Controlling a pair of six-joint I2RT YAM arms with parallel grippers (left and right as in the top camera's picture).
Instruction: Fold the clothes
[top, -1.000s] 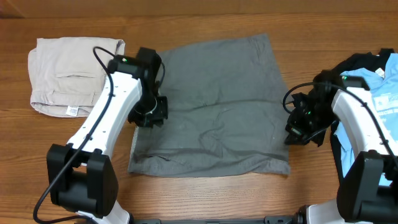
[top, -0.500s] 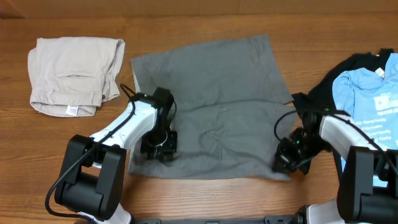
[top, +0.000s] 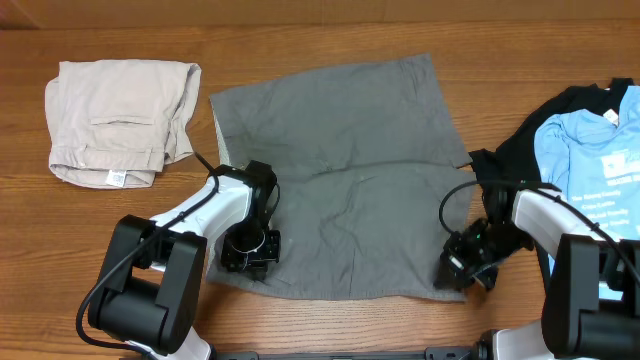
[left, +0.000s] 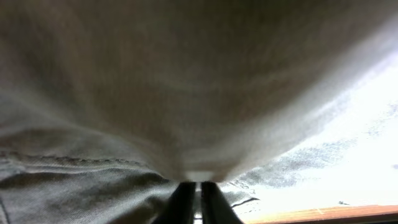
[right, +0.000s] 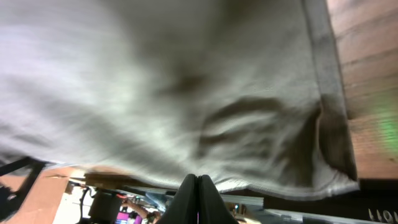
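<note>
Robotics laboratory workstation. A left arm (top: 195, 210) and a right arm (top: 545, 215), white-and-black with exposed cables, stand at the near edge of a wood-grain bench (top: 320, 25) bearing clothes (top: 340, 150).

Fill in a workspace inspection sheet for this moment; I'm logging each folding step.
Surface: wooden table.
Job's things: grey shorts spread at centre; beige shorts folded at far left; light blue T-shirt lying on black garment at right.
Clutter: nothing seen.
Claws: left claw and right claw both shut, pressing on the grey shorts' near edge.
Cables: black cable loops beside the right arm; another by the left.
Surroundings: equipment and a person in the background.
</note>
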